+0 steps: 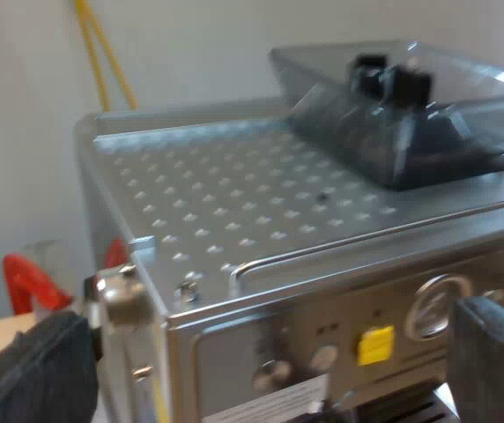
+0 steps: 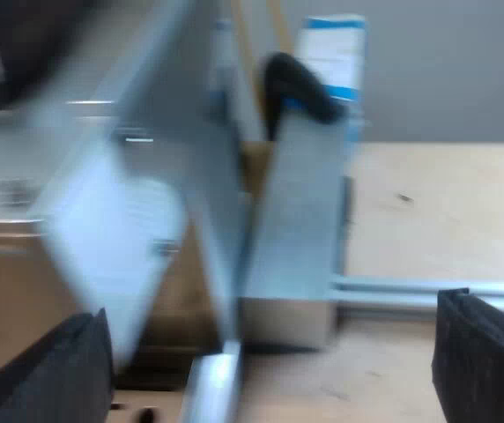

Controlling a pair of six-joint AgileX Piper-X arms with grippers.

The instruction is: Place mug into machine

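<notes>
My left tool [image 1: 261,361] hangs just off the upper front corner of the espresso machine [image 1: 234,220], looking down across its top. Its two black fingers [image 1: 32,374] stand wide apart, one off the machine's side and the other before its front panel, and they grip nothing. The machine's top is a dimpled metal plate, and the dark, see-through bean hopper [image 1: 411,115] sits on the far part of it. On the front panel near the tool I see a yellow label [image 1: 375,345], a round gauge [image 1: 433,308] and a small knob [image 1: 274,374]. Beside the machine, low by the counter, there is a red shape [image 1: 27,282], but I cannot tell what it is. Two yellow rods [image 1: 102,62] lean against the pale wall behind. My right tool [image 2: 265,361] is also spread wide, its fingers [image 2: 485,352] apart over the wooden counter [image 2: 437,220] and closed on nothing. Ahead of it stand grey metal panels [image 2: 296,220], and I cannot tell what they belong to. A black rounded thing [image 2: 296,84] and a blue-and-white box [image 2: 331,62] stand at their top.
</notes>
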